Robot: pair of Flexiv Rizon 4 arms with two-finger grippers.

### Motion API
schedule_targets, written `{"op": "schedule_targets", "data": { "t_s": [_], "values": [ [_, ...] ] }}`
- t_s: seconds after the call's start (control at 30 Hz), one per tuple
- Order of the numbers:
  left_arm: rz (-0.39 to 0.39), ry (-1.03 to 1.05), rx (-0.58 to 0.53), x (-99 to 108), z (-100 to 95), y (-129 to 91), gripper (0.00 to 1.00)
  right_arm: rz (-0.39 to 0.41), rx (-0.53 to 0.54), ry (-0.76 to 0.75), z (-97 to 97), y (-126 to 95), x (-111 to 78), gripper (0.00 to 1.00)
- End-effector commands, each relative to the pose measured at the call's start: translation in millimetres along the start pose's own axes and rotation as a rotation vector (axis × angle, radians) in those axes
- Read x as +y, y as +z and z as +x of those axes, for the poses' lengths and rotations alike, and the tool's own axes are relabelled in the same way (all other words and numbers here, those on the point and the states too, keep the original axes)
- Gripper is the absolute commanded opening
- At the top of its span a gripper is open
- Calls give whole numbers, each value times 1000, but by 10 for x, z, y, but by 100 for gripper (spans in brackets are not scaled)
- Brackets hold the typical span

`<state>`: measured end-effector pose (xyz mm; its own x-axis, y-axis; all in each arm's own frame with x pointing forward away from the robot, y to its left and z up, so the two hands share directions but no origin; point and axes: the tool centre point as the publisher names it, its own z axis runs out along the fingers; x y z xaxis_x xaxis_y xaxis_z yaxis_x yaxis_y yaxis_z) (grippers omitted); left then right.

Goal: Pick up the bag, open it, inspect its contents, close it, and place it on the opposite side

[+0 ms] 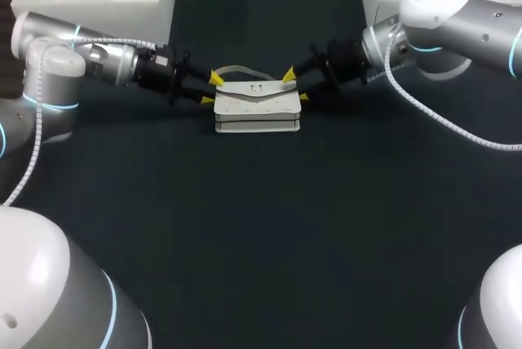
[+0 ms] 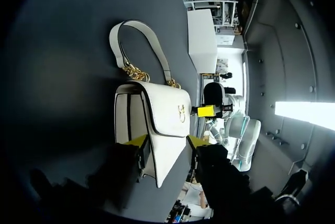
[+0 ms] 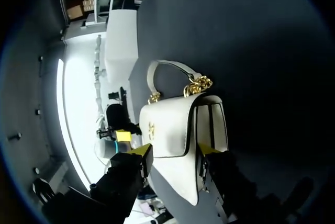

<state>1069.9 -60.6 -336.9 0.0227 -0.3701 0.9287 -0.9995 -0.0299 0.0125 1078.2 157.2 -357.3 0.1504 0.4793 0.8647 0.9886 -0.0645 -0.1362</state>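
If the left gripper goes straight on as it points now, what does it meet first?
The white bag: its near end lies directly ahead of the left gripper, possibly touching already.

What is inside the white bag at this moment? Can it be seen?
No. The flap of the bag lies shut over the opening, with its gold clasp on the front, so the contents are covered. Only the outside shows, with the strap lying on the table behind the bag.

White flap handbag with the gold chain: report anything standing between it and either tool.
Nothing visible does. The left tool and the right tool are each already at one end of the white flap handbag. No other object lies between them on the dark table.
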Motion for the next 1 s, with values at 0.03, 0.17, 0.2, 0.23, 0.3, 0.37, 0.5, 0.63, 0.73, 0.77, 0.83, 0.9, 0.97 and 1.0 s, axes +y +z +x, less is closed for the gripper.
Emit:
{"op": "schedule_targets", "data": {
  "t_s": [0.03,0.17,0.2,0.23,0.3,0.37,0.5,0.63,0.73,0.77,0.83,0.9,0.97,1.0],
  "values": [
    [-3,0,15,-45,-60,34,39,25,-2,5,-19,87,87,49],
    [-2,-4,15,-54,-77,39,32,29,-2,10,-30,101,96,47],
    [-2,-4,14,-56,-81,42,32,29,-1,11,-32,102,100,47],
    [-1,-4,13,-58,-83,44,31,28,0,12,-34,102,106,46],
    [0,-4,14,-63,-86,43,31,25,4,17,-38,99,120,45],
    [8,-3,13,-69,-88,34,30,15,8,24,-48,83,138,44],
    [17,-1,18,-73,-93,6,18,-3,20,36,-57,44,164,37],
    [19,-5,17,-80,-116,4,8,-12,45,56,-80,39,190,16],
    [20,-10,15,-85,-135,16,2,-16,62,65,-105,43,201,0],
    [20,-12,14,-86,-138,21,0,-17,62,66,-109,44,202,0],
    [19,-14,13,-88,-142,27,0,-17,68,67,-111,46,202,0],
    [19,-14,12,-88,-143,28,0,-19,67,65,-113,43,197,0],
    [17,-14,13,-85,-143,32,0,-19,66,59,-112,38,187,0],
    [16,-14,12,-82,-142,34,0,-18,66,57,-111,34,182,0]
  ]
}}
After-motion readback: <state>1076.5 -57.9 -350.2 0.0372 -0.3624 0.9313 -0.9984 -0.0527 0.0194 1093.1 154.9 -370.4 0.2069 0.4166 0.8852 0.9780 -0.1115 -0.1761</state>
